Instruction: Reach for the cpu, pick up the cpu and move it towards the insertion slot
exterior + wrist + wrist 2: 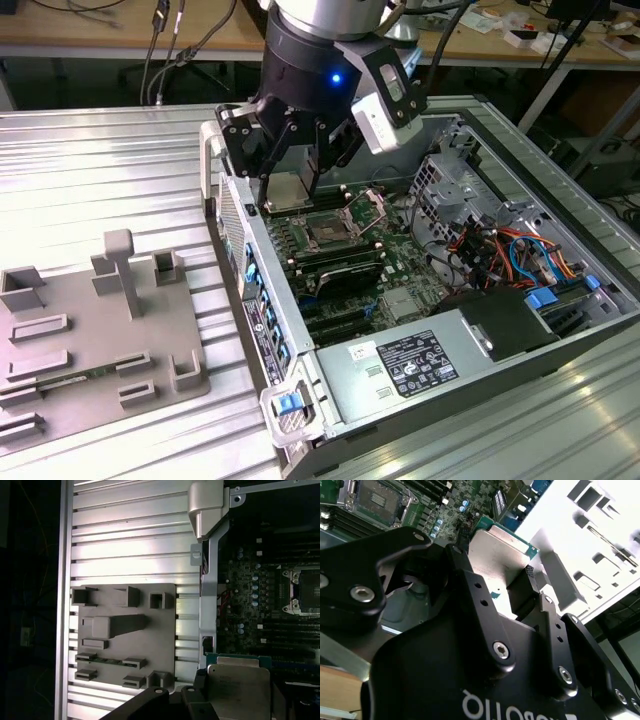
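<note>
**CPU held in tool above open computer case**

The open grey metal computer case (560,300) lies on its side on the ribbed aluminium table (100,160). Inside it: a green circuit board (400,290), long black memory slots (340,268), a pale square heatsink block (405,307), a bundle of orange and blue cables (505,250), and a grey power supply box with a white label (415,362) at the case end nearest the table's front edge.

The black two-finger tool (287,180) hangs over the case wall that faces the grey plastic fixture tray (90,330). Its fingers (530,587) are closed narrow on the cpu (285,190), a small flat square chip with a pale silver top; the chip is clear of the board, held level between the pads, seen also in both wrist views (239,685).

The insertion slot (303,233), a dark square socket with brownish centre in a silver bracket, sits open on the board just beside the held chip, lower down.

The fixture tray rests on the table beside the case, well apart from the tool.
</note>
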Motion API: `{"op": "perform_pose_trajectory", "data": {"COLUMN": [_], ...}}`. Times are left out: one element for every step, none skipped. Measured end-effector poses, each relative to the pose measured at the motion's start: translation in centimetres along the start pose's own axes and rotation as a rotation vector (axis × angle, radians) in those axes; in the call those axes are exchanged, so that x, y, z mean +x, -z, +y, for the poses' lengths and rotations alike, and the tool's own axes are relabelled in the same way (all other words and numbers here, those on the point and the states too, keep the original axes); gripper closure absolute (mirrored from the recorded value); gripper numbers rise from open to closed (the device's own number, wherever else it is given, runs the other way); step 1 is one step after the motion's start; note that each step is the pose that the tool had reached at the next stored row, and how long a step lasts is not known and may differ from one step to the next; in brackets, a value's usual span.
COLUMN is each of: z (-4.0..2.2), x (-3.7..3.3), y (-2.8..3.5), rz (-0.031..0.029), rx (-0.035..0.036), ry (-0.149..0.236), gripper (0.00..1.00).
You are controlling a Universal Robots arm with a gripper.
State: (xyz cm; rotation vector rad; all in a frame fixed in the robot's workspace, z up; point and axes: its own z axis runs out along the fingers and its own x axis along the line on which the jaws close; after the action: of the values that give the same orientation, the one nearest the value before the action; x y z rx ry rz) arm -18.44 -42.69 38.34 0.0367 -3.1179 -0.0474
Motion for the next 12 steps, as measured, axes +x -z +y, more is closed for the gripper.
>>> {"op": "perform_pose_trajectory", "data": {"z": [0.00,0.00,0.01,0.01,0.01,0.02,0.02,0.02,0.03,0.03,0.03,0.03], "x": [-0.10,-0.26,-0.37,-0.49,-0.61,-0.74,-0.88,-1.00,-1.11,-1.24,-1.37,-1.48], "y": [-0.02,-0.02,-0.03,-0.04,-0.04,-0.05,-0.06,-0.07,-0.07,-0.08,-0.08,-0.09], "rz": [-0.0005,-0.0006,-0.0006,-0.0007,-0.0007,-0.0007,-0.0007,-0.0007,-0.0006,-0.0007,-0.0007,-0.0006], "rx": [0.0007,0.0017,0.0021,0.0025,0.0027,0.0030,0.0032,0.0034,0.0036,0.0038,0.0039,0.0041], "ry": [0.000,0.000,0.000,0.000,0.000,0.000,0.000,0.000,0.000,0.000,0.000,0.000], "gripper": [0.45,0.45,0.45,0.45,0.45,0.45,0.45,0.45,0.45,0.45,0.45,0.45]}}
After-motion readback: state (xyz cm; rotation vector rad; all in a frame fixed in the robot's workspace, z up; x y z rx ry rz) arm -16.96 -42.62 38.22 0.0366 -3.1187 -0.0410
